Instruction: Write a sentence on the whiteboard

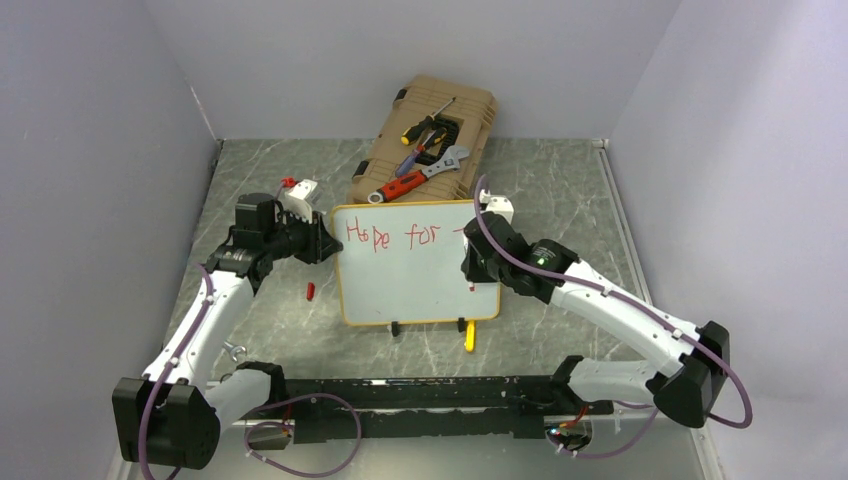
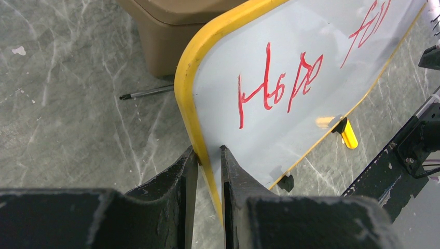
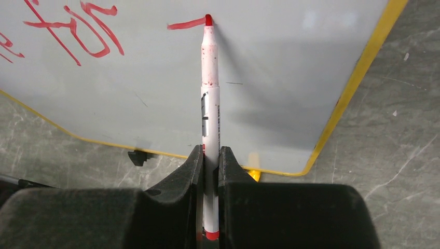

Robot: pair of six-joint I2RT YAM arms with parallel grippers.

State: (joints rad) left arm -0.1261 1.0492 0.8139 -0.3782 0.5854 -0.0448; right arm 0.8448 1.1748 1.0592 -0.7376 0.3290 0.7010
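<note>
L fingers (image 2: 174, 184) pinch whiteboard (image 2: 244, 145) edge; R fingers (image 3: 179, 181) hold marker (image 3: 210, 78) on it.

Left claw (image 2: 208, 150) clamped tight; right claw (image 3: 210, 150) clamped tight

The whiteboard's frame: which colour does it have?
Yellow-orange. The whiteboard frame shows best in the left wrist view.

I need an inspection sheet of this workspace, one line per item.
Surface: grey marbled table.
Job's things: whiteboard standing on its feet; sentence so far "Hope for" and a dash.
Clutter: tan tool case with hand tools behind; red piece left of the board.
Grippers: left gripper shut on the whiteboard's edge; right gripper shut on the marker, tip on the board.
Cables: purple cables along both arms.
Surroundings: plain grey walls.
</note>
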